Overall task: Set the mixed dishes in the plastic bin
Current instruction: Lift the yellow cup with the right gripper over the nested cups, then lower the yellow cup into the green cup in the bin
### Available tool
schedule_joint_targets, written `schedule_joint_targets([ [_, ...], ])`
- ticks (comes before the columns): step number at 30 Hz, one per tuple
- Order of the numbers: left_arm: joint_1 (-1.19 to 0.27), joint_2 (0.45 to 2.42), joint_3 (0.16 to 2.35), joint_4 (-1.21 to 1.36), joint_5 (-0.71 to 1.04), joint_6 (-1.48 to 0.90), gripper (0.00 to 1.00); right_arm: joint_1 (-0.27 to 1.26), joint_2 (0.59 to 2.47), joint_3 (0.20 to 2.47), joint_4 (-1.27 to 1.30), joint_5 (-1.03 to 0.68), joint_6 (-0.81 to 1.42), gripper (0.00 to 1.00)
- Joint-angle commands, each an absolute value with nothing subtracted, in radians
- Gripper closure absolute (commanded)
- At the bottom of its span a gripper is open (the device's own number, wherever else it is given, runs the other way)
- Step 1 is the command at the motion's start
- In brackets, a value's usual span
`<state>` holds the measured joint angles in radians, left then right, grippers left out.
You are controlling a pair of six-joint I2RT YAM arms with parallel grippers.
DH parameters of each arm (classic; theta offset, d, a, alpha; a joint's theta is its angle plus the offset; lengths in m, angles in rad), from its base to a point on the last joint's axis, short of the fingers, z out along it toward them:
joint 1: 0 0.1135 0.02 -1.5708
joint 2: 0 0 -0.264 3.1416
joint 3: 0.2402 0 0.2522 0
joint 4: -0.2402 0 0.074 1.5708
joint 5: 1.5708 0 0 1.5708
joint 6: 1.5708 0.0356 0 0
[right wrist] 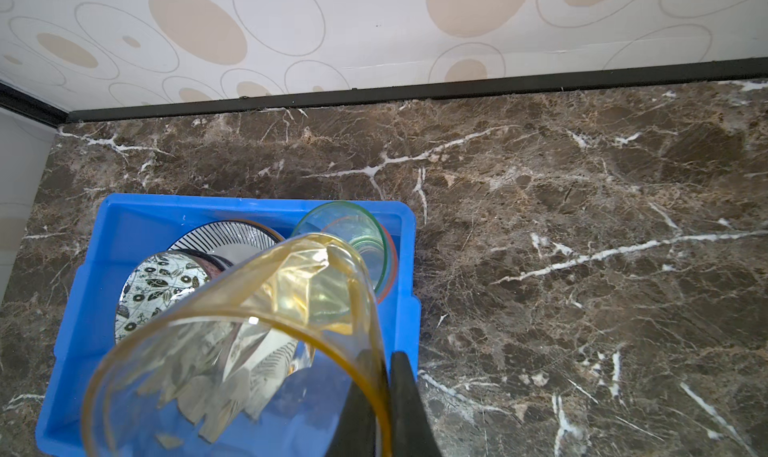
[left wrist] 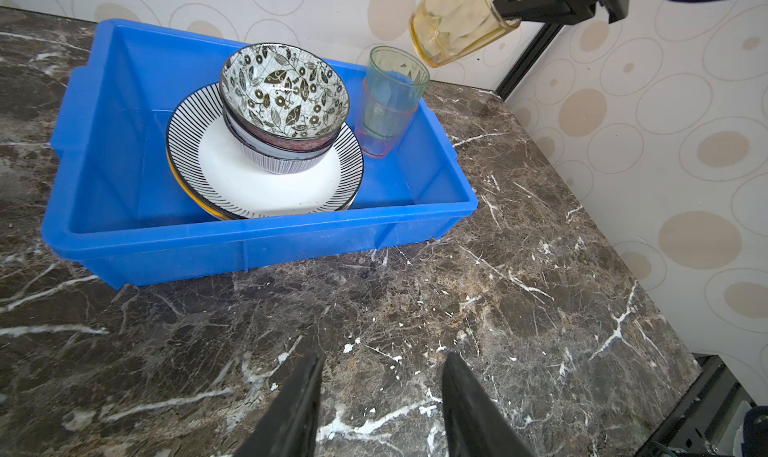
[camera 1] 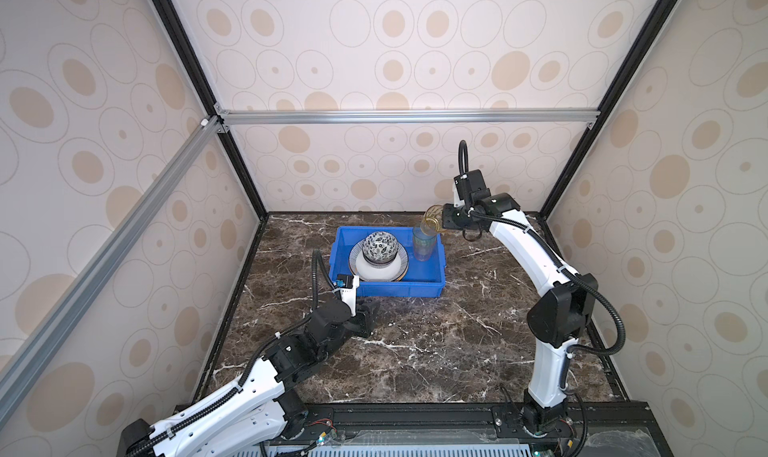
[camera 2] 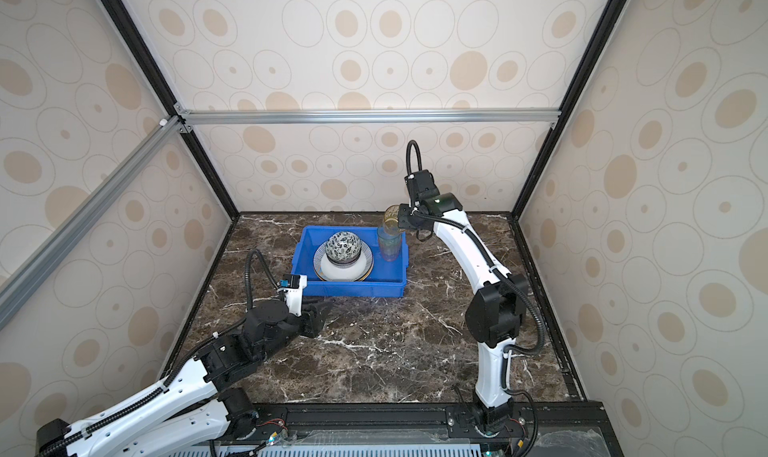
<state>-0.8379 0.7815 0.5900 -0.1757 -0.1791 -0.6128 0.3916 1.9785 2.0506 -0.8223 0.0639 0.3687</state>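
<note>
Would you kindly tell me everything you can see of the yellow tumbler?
The yellow tumbler is translucent amber plastic or glass with faceted walls, and empty. It hangs in the air, tilted with its base down towards the green tumbler standing in the blue bin, seemingly not touching it. The right gripper is shut on its wall at the rim, one finger inside and one outside; nothing else touches it.
</note>
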Motion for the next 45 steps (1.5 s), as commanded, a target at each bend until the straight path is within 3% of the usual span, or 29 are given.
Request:
schedule_joint_targets([
  [1, -0.849, 0.779, 0.589, -0.167, -0.196, -0.598, 0.52, 0.402, 2.009, 2.109, -0.85, 0.082, 0.351, 1.0],
  [45, -0.848, 0.779, 0.569, -0.187, -0.229, -0.589, 0.52, 0.408, 2.219, 2.29, -0.94, 0.092, 0.337, 1.0],
])
